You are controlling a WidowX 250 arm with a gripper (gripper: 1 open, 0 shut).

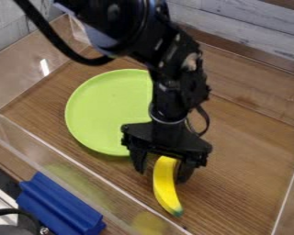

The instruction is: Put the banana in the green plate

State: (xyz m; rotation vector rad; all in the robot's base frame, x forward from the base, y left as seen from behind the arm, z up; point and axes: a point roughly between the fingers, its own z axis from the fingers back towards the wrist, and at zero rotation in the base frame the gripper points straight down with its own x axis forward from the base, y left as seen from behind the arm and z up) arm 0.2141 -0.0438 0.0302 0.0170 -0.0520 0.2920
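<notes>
the black gripper points straight down over the upper end of the banana. its fingers stand apart, one on each side of that end, and are not clamped on anything. whether the fingertips touch the banana or the counter cannot be told.

the banana is yellow with a greenish tip at its lower end. it lies flat on the brown wooden counter, running from under the gripper down toward the near edge. its upper end is partly hidden by the gripper.

the green plate lies flat on the counter, up and left of the banana. the plate is round, shallow and holds nothing. the banana is outside the plate, with its upper end near the plate's lower right rim; contact between the two cannot be told.

the arm reaches in from the upper left and crosses above the plate's right side.

a blue block sits at the lower left, well apart from the banana.
</notes>
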